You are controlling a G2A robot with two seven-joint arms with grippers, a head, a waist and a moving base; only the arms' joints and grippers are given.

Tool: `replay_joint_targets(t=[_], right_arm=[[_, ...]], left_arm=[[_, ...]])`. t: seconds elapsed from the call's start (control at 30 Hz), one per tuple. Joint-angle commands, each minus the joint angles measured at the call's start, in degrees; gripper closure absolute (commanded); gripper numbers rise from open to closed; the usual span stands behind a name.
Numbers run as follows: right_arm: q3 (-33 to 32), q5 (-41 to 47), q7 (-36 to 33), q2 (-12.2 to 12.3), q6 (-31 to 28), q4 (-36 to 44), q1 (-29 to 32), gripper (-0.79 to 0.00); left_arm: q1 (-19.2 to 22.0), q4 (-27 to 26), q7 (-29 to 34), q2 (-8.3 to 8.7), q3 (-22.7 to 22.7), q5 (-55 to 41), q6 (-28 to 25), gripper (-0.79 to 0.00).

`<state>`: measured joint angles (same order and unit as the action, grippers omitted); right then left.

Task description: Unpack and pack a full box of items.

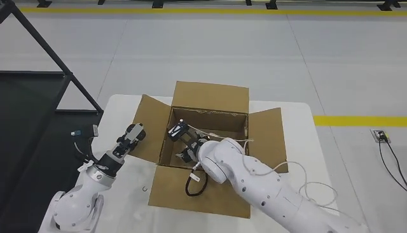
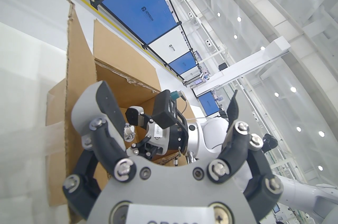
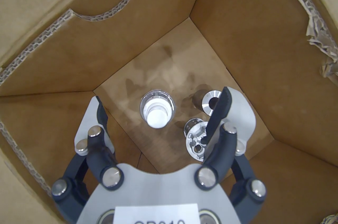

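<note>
An open cardboard box (image 1: pixel 210 97) stands on the white table with its four flaps folded out. On the box floor stand a white-and-clear cylinder (image 3: pixel 157 112) and two silver metal parts (image 3: pixel 210 102), (image 3: pixel 196 137). My right gripper (image 3: pixel 162 103) hangs inside the box, well above the white cylinder, open with nothing between its fingers; from the top view it sits near the box's front-left part (image 1: pixel 184 145). My left gripper (image 1: pixel 132 135) stays outside the box, by its left flap, tilted upward and open, with nothing held (image 2: pixel 171 103).
The box walls (image 3: pixel 245 32) close in around the right gripper on all sides. A black frame (image 1: pixel 44 55) stands left of the table. The table's bare surface (image 1: pixel 133 188) lies in front of the left flap.
</note>
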<state>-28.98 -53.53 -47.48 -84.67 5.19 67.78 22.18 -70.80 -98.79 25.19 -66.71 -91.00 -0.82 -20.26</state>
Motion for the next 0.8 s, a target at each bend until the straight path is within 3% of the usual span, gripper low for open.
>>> replay_joint_targets(t=[0.0,0.07,0.13,0.27,0.37,0.5,0.6,0.77], right_arm=[[-0.1,0.12,-0.23,-0.46,-0.14,-0.99,-0.22,-0.566],[-0.07,0.31,-0.87,-0.9,-0.96,-1.84,-0.41,-0.545],[0.03,0.33,-1.72,-1.34,-1.79,-2.67,-0.67,-0.453],[-0.03,0.49,-2.52,-2.18,-3.04,-4.34,-1.09,-0.48],[-0.19,0.51,-2.91,-2.74,-3.68,-5.45,-1.29,-0.459],[-0.4,0.25,-3.54,-3.39,-4.36,-6.45,-1.53,-0.277],[-0.77,-0.41,-3.44,-3.7,-4.51,-6.44,-1.53,0.0],[-2.51,-2.62,-3.72,-3.37,-3.67,-3.64,-0.7,0.0]], left_arm=[[0.0,0.0,0.0,0.0,0.0,0.0,0.0,-0.785],[0.0,0.0,0.0,0.0,0.0,0.0,0.0,-0.785],[0.0,0.0,0.0,0.0,0.0,0.0,0.0,-0.785],[0.0,0.0,0.0,0.0,0.0,0.0,0.0,-0.785],[0.0,0.0,0.0,0.0,0.0,0.0,0.0,-0.785],[0.0,0.0,0.0,0.0,0.0,0.0,0.0,-0.785],[0.0,0.0,0.0,0.0,0.0,0.0,0.0,-0.785],[0.0,0.0,0.0,0.0,0.0,0.0,0.0,-0.785]])
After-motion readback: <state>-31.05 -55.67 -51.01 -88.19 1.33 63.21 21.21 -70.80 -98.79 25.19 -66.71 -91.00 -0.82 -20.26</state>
